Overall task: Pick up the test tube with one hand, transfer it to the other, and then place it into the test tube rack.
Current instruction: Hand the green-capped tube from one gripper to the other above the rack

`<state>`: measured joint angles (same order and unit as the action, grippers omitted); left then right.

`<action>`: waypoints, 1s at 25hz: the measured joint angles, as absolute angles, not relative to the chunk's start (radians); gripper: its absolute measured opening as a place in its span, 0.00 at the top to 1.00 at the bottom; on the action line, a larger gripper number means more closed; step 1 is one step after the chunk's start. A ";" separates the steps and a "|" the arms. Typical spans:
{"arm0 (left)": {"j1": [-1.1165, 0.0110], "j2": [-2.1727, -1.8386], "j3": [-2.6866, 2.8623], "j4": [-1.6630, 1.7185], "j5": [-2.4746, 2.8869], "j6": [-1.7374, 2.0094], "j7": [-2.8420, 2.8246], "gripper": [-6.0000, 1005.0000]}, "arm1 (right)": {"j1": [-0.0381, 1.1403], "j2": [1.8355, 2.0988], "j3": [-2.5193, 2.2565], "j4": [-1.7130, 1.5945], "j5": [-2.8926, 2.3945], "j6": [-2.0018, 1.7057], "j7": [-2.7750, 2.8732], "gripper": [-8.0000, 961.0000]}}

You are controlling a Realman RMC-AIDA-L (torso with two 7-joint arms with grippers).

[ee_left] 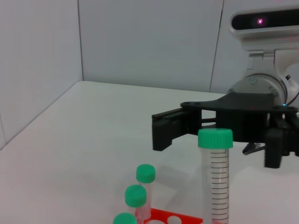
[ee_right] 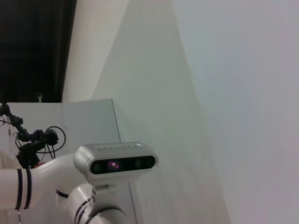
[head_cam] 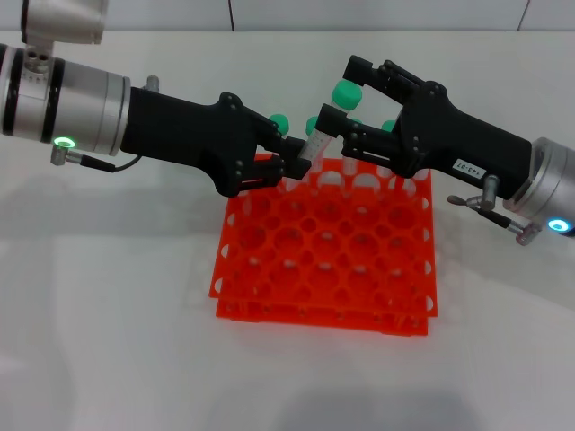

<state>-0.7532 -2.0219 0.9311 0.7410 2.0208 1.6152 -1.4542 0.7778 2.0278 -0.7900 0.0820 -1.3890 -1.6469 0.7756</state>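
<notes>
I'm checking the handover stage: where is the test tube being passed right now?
In the head view, the test tube is held above the rack's far edge, gripped low by the left gripper, with the open right gripper around its cap.

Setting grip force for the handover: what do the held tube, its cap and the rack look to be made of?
The test tube, held in the left pincer, looks like clear, smooth plastic: printed graduation lines show through in the left wrist view. Its cap is matte green, ribbed, probably plastic. The test tube rack looks like glossy orange-red moulded plastic, rigid, with thin walls. The right pincer waits open around the cap.
</notes>
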 joint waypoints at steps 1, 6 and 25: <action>-0.753 -2.022 0.931 0.741 2.021 1.615 -1.454 0.81 | 0.778 2.028 -0.790 0.085 -1.389 -1.654 0.776 0.13; -0.756 -2.023 0.931 0.742 2.025 1.615 -1.454 0.81 | 0.784 2.028 -0.790 0.088 -1.388 -1.668 0.780 0.17; -0.761 -2.027 0.931 0.744 2.030 1.603 -1.454 0.81 | 0.803 2.028 -0.793 0.089 -1.392 -1.646 0.781 0.45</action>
